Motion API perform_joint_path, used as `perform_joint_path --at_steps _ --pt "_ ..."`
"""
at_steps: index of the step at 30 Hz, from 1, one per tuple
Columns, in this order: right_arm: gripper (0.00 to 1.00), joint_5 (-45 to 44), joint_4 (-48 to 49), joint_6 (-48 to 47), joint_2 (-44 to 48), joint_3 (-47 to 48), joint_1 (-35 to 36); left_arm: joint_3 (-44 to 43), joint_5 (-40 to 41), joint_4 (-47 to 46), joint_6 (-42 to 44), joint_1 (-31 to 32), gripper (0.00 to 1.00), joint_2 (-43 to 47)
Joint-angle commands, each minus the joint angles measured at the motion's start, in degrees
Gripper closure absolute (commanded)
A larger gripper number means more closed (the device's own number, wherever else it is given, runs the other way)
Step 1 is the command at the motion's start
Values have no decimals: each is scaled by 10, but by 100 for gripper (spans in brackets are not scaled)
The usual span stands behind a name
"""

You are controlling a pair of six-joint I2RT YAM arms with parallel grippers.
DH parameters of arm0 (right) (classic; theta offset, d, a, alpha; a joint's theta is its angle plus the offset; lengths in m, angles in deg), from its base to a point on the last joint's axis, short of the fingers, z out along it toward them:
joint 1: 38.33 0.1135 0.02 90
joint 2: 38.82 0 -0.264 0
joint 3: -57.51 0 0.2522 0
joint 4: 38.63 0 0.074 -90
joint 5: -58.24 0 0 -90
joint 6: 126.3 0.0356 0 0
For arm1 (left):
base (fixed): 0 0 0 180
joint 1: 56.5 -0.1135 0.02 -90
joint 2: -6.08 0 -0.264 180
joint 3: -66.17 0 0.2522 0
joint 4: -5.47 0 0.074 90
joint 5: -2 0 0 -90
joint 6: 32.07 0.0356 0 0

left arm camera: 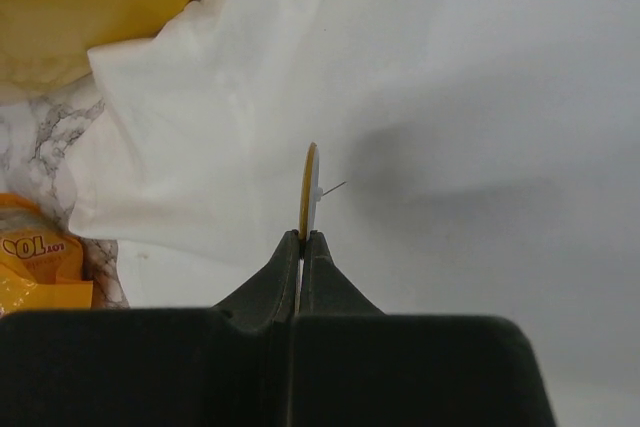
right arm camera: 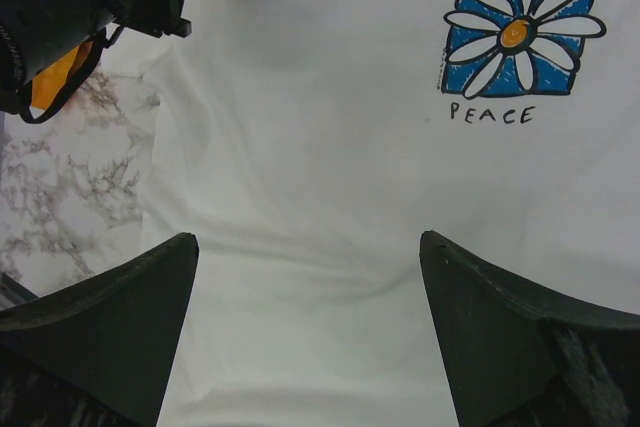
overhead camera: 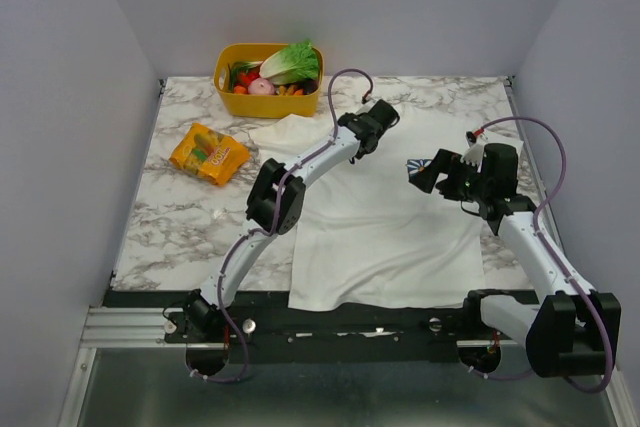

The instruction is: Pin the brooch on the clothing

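The clothing (overhead camera: 380,237) is a white T-shirt spread flat on the marble table, with a blue flower print (right arm camera: 522,33) over the word PEACE. In the left wrist view the brooch (left arm camera: 309,190) shows edge-on as a thin gold disc with a small pin pointing right. My left gripper (left arm camera: 303,237) is shut on its lower edge and holds it just above the shirt (left arm camera: 450,97), near the left sleeve. My right gripper (right arm camera: 308,239) hovers open over the shirt's chest (right arm camera: 330,147), at the right side of the print, with nothing between its fingers.
A yellow basket (overhead camera: 226,78) of toy vegetables stands at the back, just behind the shirt's left sleeve. An orange snack packet (overhead camera: 208,153) lies on the marble to the left of the shirt. The left arm (overhead camera: 300,169) stretches diagonally over the shirt's left side.
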Motion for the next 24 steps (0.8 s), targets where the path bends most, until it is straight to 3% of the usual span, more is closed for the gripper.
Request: perform_joint_path --at_steps 1,8,19,24 --pt "0 -12 5 7 -1 -5 -4 -45 56 36 -2 -2 100 -31" --pt "0 -17 -5 9 -15 -3 -3 -66 116 41 42 6 100 -53" --pt "0 -36 -12 11 -7 -8 -4 -92 123 50 75 16 100 -98" --pt "0 -32 -12 11 -8 -10 -3 -102 164 41 104 29 100 -120"
